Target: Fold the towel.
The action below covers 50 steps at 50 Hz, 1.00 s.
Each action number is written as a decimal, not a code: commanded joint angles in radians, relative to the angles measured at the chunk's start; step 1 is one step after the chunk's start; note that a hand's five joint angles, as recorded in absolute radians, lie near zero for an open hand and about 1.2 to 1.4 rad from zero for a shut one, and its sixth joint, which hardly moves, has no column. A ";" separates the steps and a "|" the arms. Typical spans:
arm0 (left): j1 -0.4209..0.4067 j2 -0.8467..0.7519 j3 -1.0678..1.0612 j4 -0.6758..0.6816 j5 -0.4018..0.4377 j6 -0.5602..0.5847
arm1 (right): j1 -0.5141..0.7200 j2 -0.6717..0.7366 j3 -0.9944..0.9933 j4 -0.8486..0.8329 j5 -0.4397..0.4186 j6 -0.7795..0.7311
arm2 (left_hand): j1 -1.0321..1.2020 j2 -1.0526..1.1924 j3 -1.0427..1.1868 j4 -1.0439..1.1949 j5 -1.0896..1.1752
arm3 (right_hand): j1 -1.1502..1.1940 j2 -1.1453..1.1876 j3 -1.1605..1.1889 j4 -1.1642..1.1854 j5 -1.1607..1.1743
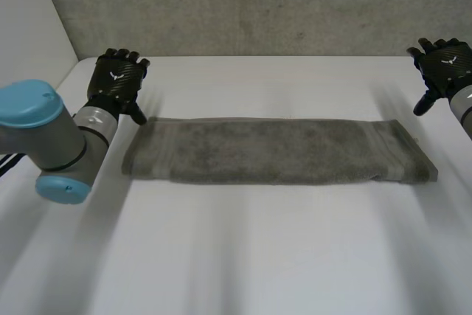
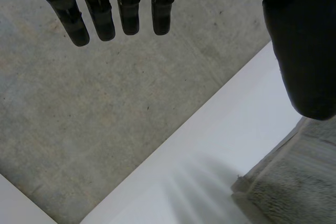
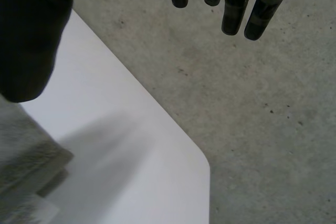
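The grey towel (image 1: 280,151) lies flat on the white bench (image 1: 243,263) as a long narrow strip across the middle of the frame. Its edges look layered, so I judge that at least one lengthwise fold is done.

The left hand (image 1: 116,79) hovers in the upper left, just beside the strip's far left corner and not touching it. In its wrist view the fingers (image 2: 100,19) hang straight and hold nothing, with the towel corner beside the thumb. The right hand (image 1: 442,64) sits at the upper right edge, apart from the towel's right end, and its fingers (image 3: 233,9) are likewise straight and empty.

This looks like the gap between folds. The next move probably calls for pinching the corners of one short end and carrying that end across onto the other, keeping the edges in line.
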 commanded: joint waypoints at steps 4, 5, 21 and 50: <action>-0.005 0.152 -0.194 -0.089 0.019 0.002 | -0.013 -0.136 0.227 0.194 -0.110 0.015 | -0.093 -0.058 -0.038 -0.047 -0.042 | -0.074 -0.058 0.018 0.030 -0.062; -0.006 0.164 -0.213 -0.130 0.021 0.001 | -0.019 -0.136 0.247 0.232 -0.120 0.006 | -0.093 -0.058 -0.038 -0.047 -0.042 | -0.071 -0.055 0.018 0.030 -0.062; -0.003 0.166 -0.313 -0.239 0.025 -0.004 | -0.079 -0.106 0.376 0.149 -0.166 -0.029 | -0.069 -0.035 -0.038 -0.047 -0.019 | 0.301 0.317 0.018 0.030 0.168; 0.003 0.207 -0.330 -0.235 0.019 -0.007 | -0.354 -0.125 0.290 0.136 -0.155 -0.238 | -0.096 -0.061 -0.038 -0.047 -0.045 | 1.293 1.309 0.018 0.030 1.160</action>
